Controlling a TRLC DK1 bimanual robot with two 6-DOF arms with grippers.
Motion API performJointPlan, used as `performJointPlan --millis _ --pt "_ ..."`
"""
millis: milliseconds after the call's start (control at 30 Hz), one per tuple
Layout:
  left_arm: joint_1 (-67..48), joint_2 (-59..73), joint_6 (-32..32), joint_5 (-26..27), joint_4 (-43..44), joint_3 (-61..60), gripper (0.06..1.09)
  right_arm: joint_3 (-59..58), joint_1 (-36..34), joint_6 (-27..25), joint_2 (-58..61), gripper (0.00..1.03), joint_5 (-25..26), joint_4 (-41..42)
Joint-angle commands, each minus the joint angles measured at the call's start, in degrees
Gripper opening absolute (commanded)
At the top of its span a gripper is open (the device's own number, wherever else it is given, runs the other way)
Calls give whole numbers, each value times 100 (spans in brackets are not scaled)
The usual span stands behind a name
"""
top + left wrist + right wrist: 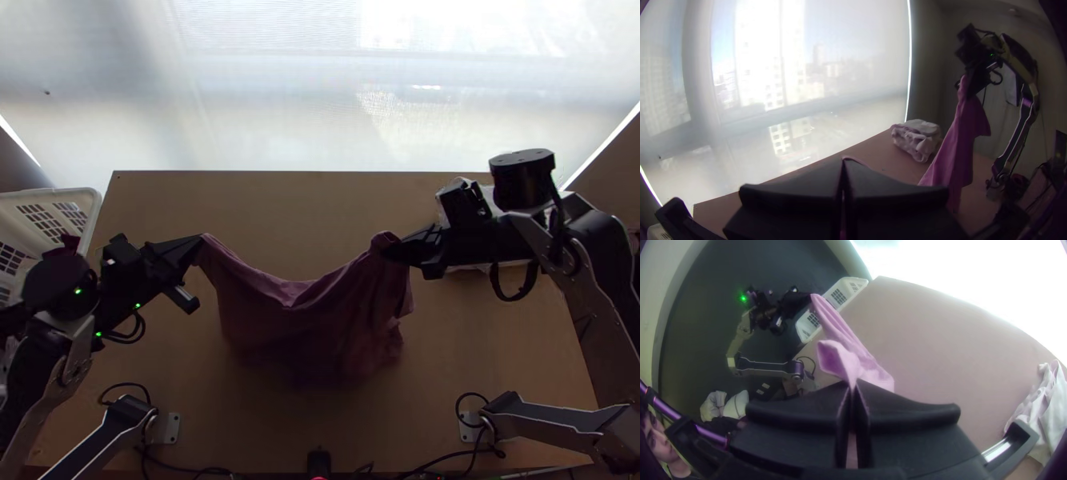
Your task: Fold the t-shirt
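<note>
Table [240, 204], light wooden: partly covered by the arms and by the cloth above it. T-shirt [320, 336], pinkish purple: suspended between the two grippers, its upper edge sagging in a shallow curve, its lower part hanging in loose folds toward the near side. The lowest folds are lost in shadow, and whether the table is touched by them cannot be told. Basket [92, 210], white, slotted: placed at the table's left side, cut off by the top view's edge and partly hidden by the left arm. Cloth bundle [918, 140], whitish: laid on the table near its right side, largely hidden beneath the right arm in the top view. Left gripper [200, 239]: fingers [791, 195] brought together, one upper corner of the T-shirt pinched at the tips. Right gripper [386, 250]: fingers [907, 413] likewise pressed together, the opposite upper corner gripped, with cloth trailing from the tips toward the left gripper.
</note>
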Motion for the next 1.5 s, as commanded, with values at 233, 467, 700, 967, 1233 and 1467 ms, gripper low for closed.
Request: performJointPlan --millis 233,467,700,967,1233,1467 --pt "1406 3098 523 124 2945 -636 9 -538 -986 -1172 2393 3 -267 1209" --pt "1846 4812 681 -87 3085 1052 9 965 -1487 -1119 3606 3 -109 1367" --pt "1696 5533 865 -333 2848 1984 9 2336 -1821 -1040 4449 3 278 1367" --pt "1178 6210 1120 -738 2883 2203 9 3118 -1680 -1058 5381 3 832 1209" --pt "1090 7238 1287 -1142 2839 3135 9 3180 -1715 -1067 5645 3 1579 1587" --pt "1143 7844 1349 -1370 2795 3706 9 3189 -1610 -1102 5873 3 1851 1727"
